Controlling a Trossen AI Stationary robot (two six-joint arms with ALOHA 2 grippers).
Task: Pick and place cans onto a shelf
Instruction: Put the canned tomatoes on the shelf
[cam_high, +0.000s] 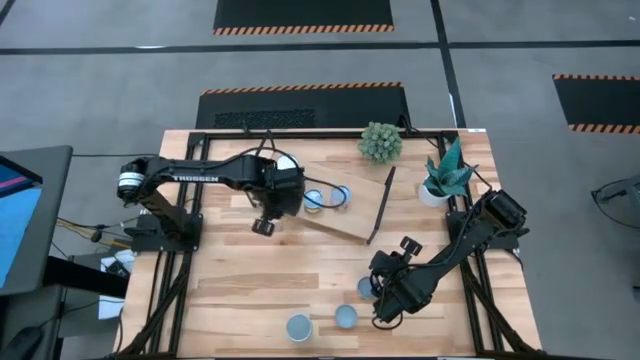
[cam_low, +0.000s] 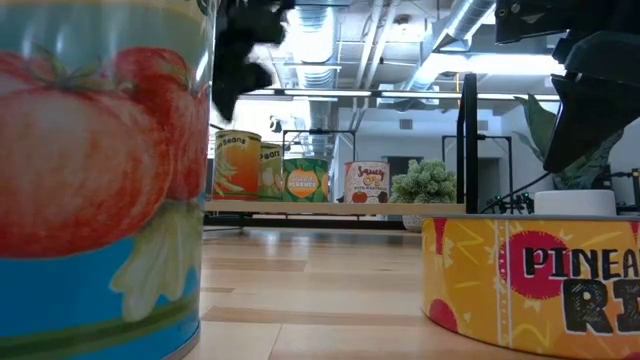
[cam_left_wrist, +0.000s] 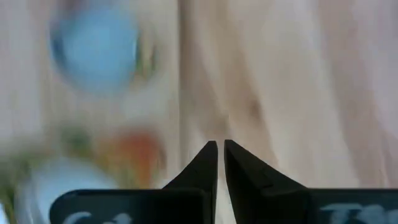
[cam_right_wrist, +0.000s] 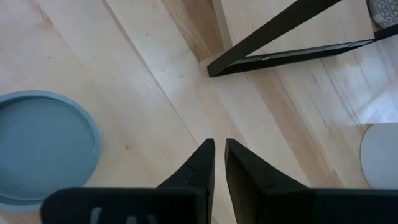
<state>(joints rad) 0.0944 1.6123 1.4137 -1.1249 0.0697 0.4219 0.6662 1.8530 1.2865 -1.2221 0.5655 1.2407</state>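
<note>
The shelf stands at the table's middle far side, with cans standing on its board; the low view shows them in a row. My left gripper hangs shut over the shelf's left end, pointing down, with a blue-topped can beside it. My right gripper is slightly open and empty, low over the table at the near right. A blue-topped can stands on the table right beside it. Two more cans stand by the near edge.
A white-topped can stands on the shelf's left end. A green plant and a potted plant stand at the far right. The shelf's black leg lies ahead of my right gripper. Bare planks stretch across the near left.
</note>
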